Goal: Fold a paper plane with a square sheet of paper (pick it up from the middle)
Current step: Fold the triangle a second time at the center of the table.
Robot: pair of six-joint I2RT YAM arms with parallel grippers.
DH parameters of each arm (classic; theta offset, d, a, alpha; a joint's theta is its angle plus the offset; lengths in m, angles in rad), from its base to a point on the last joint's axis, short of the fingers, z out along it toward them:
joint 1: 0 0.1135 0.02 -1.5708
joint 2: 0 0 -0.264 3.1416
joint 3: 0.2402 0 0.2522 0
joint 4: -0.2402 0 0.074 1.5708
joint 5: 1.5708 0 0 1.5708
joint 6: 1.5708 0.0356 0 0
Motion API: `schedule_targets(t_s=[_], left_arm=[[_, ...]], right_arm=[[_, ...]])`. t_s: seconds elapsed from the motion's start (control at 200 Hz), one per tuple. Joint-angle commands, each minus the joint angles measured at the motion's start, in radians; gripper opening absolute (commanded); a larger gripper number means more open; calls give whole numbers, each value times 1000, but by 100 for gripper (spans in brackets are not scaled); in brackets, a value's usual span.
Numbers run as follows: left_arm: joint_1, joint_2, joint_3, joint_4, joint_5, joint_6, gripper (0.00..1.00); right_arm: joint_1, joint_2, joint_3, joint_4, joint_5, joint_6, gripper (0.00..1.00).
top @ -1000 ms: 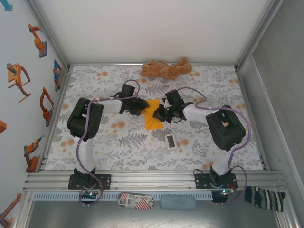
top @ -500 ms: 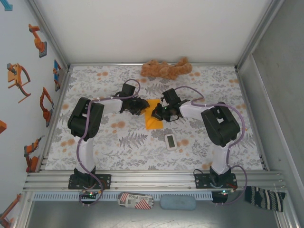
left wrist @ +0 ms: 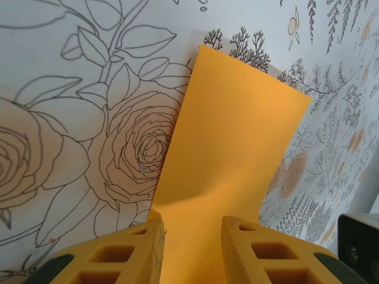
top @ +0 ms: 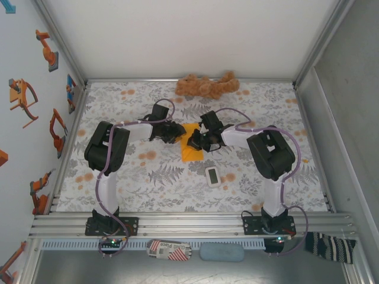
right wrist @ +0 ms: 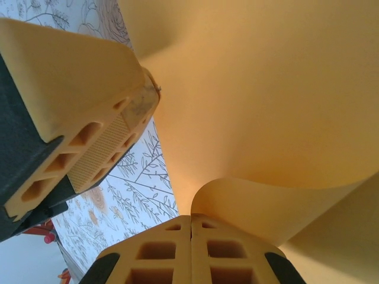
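Note:
The orange square sheet of paper (top: 189, 150) lies creased on the floral cloth mid-table, between my two grippers. My left gripper (top: 176, 132) sits at its left edge. In the left wrist view the paper (left wrist: 237, 136) runs as a folded strip away from my left gripper (left wrist: 192, 228), whose jaws stand apart over it. My right gripper (top: 197, 141) is on the paper's right part. In the right wrist view my right gripper (right wrist: 190, 220) is shut, and a flap of the paper (right wrist: 266, 89) curls up from its tips. A left finger (right wrist: 89, 118) shows close by.
A brown plush toy (top: 207, 86) lies at the back edge of the table. A small white device (top: 213, 175) lies in front of the paper, to the right. Metal frame walls close in the table's left and right sides.
My right gripper has moved a little left and farther onto the paper, its arm swinging with it. The left gripper has stayed in place, its jaws slightly narrower.

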State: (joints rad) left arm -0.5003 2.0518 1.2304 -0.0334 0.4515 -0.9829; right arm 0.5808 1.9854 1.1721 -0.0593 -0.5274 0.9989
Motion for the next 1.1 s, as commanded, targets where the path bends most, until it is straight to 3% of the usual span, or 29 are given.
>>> schedule_targets(t_s=[0.0,1.092], left_arm=[[2,44,-31,-100,-51,16,33],[3,41,-29,-109,-52,20,32]], right_arm=[[7,21,30,29,27,14,0],[8,35,36,3,3,-32,0]])
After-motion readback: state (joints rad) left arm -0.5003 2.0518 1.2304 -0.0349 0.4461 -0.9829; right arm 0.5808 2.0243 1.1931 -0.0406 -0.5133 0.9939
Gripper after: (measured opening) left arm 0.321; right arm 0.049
